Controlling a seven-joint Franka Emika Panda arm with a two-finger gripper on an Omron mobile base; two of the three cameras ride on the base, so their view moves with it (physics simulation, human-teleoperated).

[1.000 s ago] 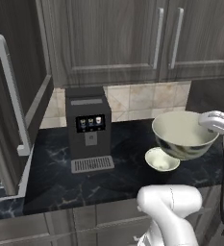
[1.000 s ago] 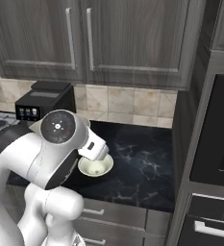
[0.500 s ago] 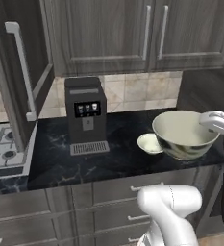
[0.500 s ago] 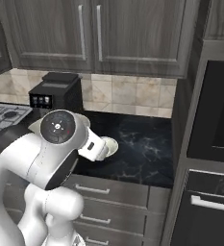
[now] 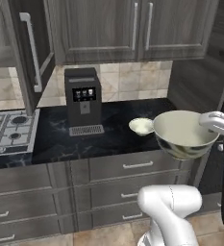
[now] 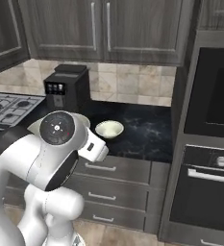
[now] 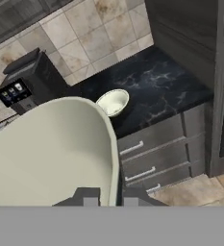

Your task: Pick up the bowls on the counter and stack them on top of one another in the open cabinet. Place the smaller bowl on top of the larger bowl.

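The gripper (image 7: pixel 108 196) pinches the larger bowl (image 5: pixel 184 133) by its rim, off the counter's (image 5: pixel 108 139) front edge (smaller bowl (image 5: pixel 142 126) remains mid-counter); that thin rim grip risks slipping en route to the open cabinet (image 5: pixel 34 50).

The larger bowl (image 7: pixel 51 153) fills the lower left of the hand view; its near side is cut off.
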